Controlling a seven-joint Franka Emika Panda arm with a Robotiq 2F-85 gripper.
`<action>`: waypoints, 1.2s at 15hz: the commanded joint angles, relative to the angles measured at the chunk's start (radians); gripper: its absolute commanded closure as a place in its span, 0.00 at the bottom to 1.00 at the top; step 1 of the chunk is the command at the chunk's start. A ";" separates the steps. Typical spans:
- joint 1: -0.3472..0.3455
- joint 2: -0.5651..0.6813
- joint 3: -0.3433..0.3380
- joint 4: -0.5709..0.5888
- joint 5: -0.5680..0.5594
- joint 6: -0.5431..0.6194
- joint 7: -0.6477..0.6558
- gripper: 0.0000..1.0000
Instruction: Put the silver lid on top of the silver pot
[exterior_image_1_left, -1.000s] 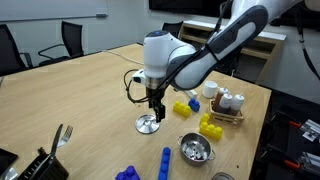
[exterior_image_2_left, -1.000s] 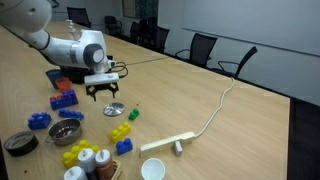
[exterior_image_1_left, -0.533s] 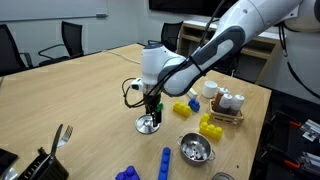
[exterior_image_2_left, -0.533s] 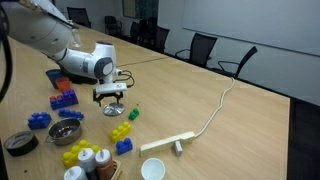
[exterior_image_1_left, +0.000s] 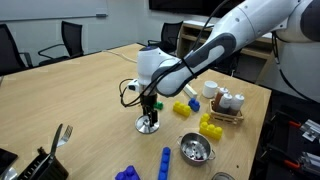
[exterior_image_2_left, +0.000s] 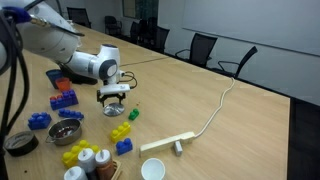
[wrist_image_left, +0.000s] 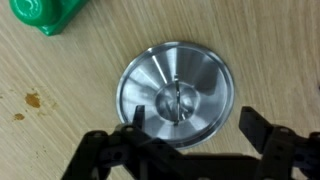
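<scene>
The silver lid (exterior_image_1_left: 148, 125) lies flat on the wooden table, knob up; it also shows in an exterior view (exterior_image_2_left: 115, 109) and in the wrist view (wrist_image_left: 176, 95). My gripper (exterior_image_1_left: 150, 111) hangs just above it, open and empty, also seen in an exterior view (exterior_image_2_left: 114, 97). In the wrist view the two fingers (wrist_image_left: 190, 128) straddle the lid's near side, one over its rim and one outside it. The silver pot (exterior_image_1_left: 196, 149) stands apart near the table's edge with small things inside; it also shows in an exterior view (exterior_image_2_left: 66, 132).
Yellow blocks (exterior_image_1_left: 182, 108) and blue blocks (exterior_image_1_left: 165, 160) lie around the lid and pot. A green piece (wrist_image_left: 46, 15) sits just beyond the lid. A wooden caddy with bottles (exterior_image_1_left: 227, 104) stands by the edge. A white cable (exterior_image_2_left: 215, 112) runs across the table.
The gripper has dropped lower, close over the lid, and the arm has shifted slightly. The lid has not moved.
</scene>
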 joint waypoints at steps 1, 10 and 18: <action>0.019 0.044 -0.010 0.087 0.008 -0.051 -0.034 0.30; 0.033 0.066 -0.033 0.134 0.003 -0.060 -0.036 0.88; 0.022 0.079 -0.025 0.129 -0.004 -0.066 -0.033 0.99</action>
